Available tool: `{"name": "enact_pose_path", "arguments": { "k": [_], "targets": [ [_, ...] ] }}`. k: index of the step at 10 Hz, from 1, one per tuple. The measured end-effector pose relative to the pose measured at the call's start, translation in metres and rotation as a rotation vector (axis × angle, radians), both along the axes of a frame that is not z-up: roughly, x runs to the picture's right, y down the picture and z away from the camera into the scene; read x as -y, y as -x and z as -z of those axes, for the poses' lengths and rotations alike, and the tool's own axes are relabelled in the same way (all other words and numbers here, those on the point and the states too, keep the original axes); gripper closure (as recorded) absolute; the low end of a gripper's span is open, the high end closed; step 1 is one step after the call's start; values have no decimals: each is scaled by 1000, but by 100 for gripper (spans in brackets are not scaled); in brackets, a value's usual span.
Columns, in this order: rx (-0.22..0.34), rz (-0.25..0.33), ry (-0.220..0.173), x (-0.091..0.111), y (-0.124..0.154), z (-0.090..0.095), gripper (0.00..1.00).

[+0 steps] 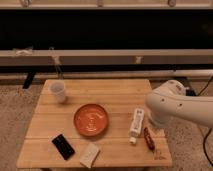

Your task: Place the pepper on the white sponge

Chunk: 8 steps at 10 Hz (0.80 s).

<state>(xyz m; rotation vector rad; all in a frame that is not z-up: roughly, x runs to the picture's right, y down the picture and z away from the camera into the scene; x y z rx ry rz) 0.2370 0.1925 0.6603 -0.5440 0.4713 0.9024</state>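
The small dark red pepper (148, 138) lies on the wooden table (115, 92) near its right front corner, just right of a white tube. The off-white sponge (90, 154) lies near the front edge, left of centre, next to a black phone. My gripper (154, 123) is at the lower end of the white arm (182, 105), well above the table; the arm's bulk hides most of it. Nothing shows in its grasp.
A round orange-red plate (91, 120) sits mid-table. A white tube with a cap (136, 124) lies right of it. A black phone (63, 146) lies at the front left. A white cup (58, 91) stands at the back left. A dark bench runs behind the table.
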Motion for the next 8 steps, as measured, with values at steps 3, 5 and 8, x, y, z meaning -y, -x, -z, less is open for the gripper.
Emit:
{"name": "enact_pose_path", "arguments": {
  "k": [3, 5, 8],
  "targets": [
    [20, -58, 2, -29, -1, -23, 48],
    [48, -98, 0, -54, 1, -49, 26],
    [78, -117, 1, -66, 6, -68, 20]
  ]
}}
